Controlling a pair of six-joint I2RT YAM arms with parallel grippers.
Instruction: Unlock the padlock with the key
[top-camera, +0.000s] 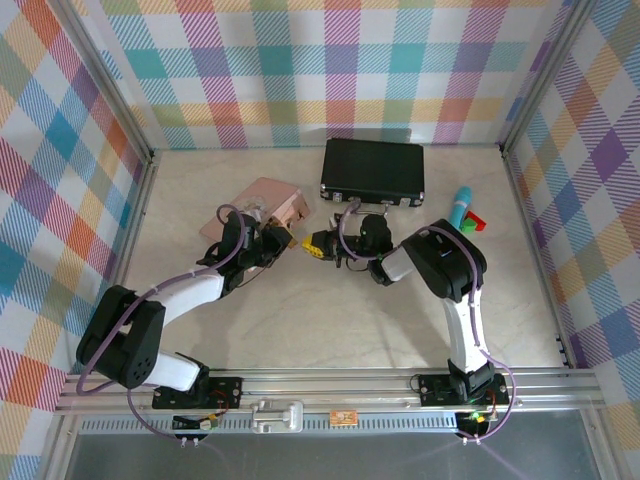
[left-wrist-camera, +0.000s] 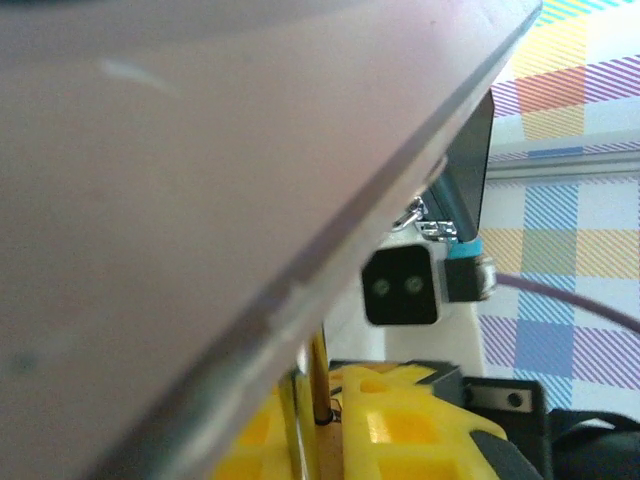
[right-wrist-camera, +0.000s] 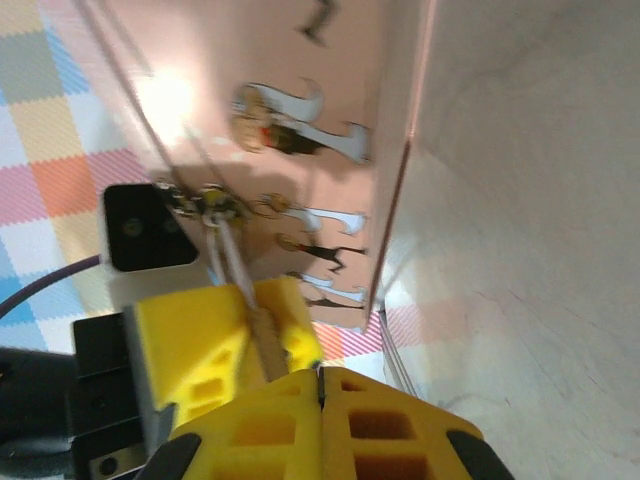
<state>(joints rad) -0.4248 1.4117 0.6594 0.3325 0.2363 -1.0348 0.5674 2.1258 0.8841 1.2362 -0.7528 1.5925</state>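
Nearest us we find the pale worktop (top-camera: 330, 320) bare, with free room up to where the pincers face tip to tip: the left pincer (top-camera: 280, 240) is nearly closed on the padlock (left-wrist-camera: 318, 385), just beside the pink tin (top-camera: 262, 205), and the right pincer (top-camera: 318, 243) is pressed tight, whether on the key we cannot tell. Beyond stand a black case (top-camera: 372, 170) and checked walls (top-camera: 330, 70) on three sides.

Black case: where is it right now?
In the top view the black case lies at the back middle of the table, right of the pink tin and just beyond the right end effector.
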